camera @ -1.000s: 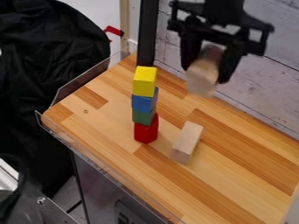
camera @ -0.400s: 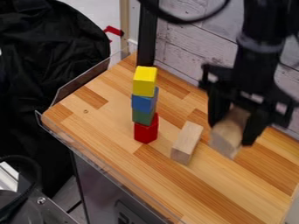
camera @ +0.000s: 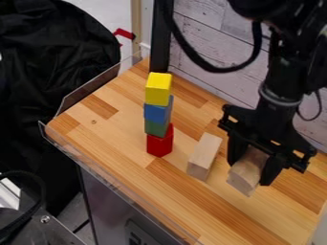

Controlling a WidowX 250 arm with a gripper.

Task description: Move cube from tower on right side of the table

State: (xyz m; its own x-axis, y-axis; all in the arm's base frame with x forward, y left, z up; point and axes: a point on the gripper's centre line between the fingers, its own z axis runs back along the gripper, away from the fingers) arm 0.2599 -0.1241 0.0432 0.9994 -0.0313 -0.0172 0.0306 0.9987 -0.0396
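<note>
One gripper (camera: 251, 168) hangs tilted downward, clasping a wooden block (camera: 245, 178).

Whitish wood-plank wall (camera: 207, 36) behind the butcher-block tabletop (camera: 96, 112); black draped cloth (camera: 51, 62) at left, pale floor.

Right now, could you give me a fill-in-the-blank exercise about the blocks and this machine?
The top block of the tower is ____. The blue block rests directly on the ____ block. The tower's lowest block is ____. The held block, between the fingers of the gripper, is made of unpainted ____.
Missing words: yellow; green; red; wood.
</note>
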